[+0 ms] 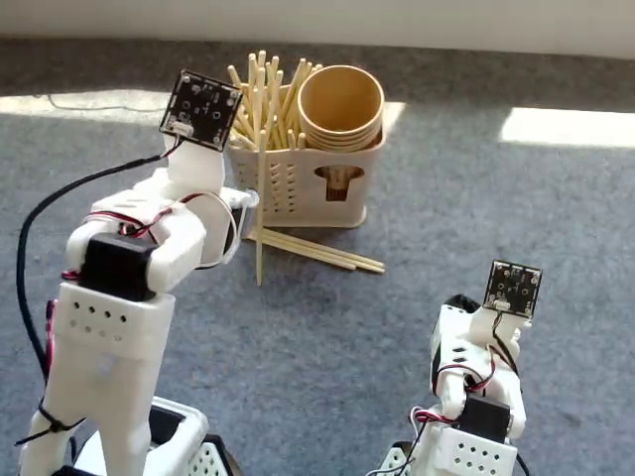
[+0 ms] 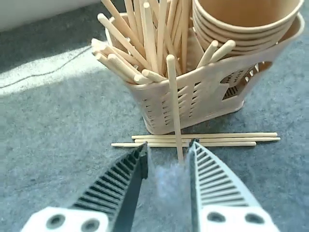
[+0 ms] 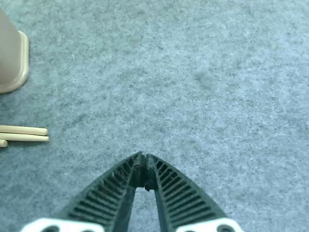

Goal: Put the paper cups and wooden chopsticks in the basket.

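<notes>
Left claw point(image 2: 168, 147): jaws standing part open, hanging high over the bench point(image 1: 446, 198) just in front of the basket point(image 2: 193, 96). One chopstick point(image 2: 174, 106) is standing nearly upright between the jaws, just beside one finger, its top reaching the basket's rim. Loose chopsticks point(image 2: 203, 140) are lying flat on the grey bench along the basket's foot. Bundle of chopsticks point(image 2: 140, 43) is sitting in one compartment, stack of paper cups point(image 2: 246, 19) in the other. Right claw point(image 3: 144, 157): jaws pressed together, hovering over the bench, apart from the basket.
</notes>
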`<state>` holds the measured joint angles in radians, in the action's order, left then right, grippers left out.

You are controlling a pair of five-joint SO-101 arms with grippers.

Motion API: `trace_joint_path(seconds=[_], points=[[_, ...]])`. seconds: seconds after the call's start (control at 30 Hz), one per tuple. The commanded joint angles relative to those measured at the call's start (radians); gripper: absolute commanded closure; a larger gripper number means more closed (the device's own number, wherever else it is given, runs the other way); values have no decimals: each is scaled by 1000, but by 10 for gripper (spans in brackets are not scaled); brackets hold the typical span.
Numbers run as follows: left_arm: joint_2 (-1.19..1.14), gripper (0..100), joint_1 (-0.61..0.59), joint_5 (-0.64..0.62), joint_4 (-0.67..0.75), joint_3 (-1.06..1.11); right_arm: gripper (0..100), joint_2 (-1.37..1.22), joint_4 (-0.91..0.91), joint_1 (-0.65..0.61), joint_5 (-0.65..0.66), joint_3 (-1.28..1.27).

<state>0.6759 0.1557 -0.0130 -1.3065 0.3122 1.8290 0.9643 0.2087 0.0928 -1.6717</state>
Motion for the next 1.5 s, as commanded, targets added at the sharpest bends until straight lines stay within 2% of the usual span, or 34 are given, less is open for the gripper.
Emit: trace_joint_path(seconds=[0.0, 0.27, 0.6, 0.67, 0.8, 0.9, 1.2, 1.37, 1.47], points=[[24, 850, -2, 5, 138, 101, 993, 8, -28, 12, -2, -137], [19, 850, -1, -43, 397, 323, 993, 8, -28, 12, -2, -137], [18, 851, -1, -44, 612, 495, 993, 8, -28, 12, -2, -137], [18, 881, -1, -44, 640, 521, 993, 8, -28, 12, -2, -137], [25, 969, 10, -44, 644, 535, 993, 8, -28, 12, -2, -137], [25, 993, 30, -44, 641, 533, 993, 8, -28, 12, -2, -137], [139, 993, 42, -44, 433, 473, 993, 8, -28, 12, -2, -137], [226, 992, 42, -44, 422, 483, 993, 8, -28, 12, -2, -137], [225, 930, 42, -44, 423, 512, 993, 8, -28, 12, -2, -137]])
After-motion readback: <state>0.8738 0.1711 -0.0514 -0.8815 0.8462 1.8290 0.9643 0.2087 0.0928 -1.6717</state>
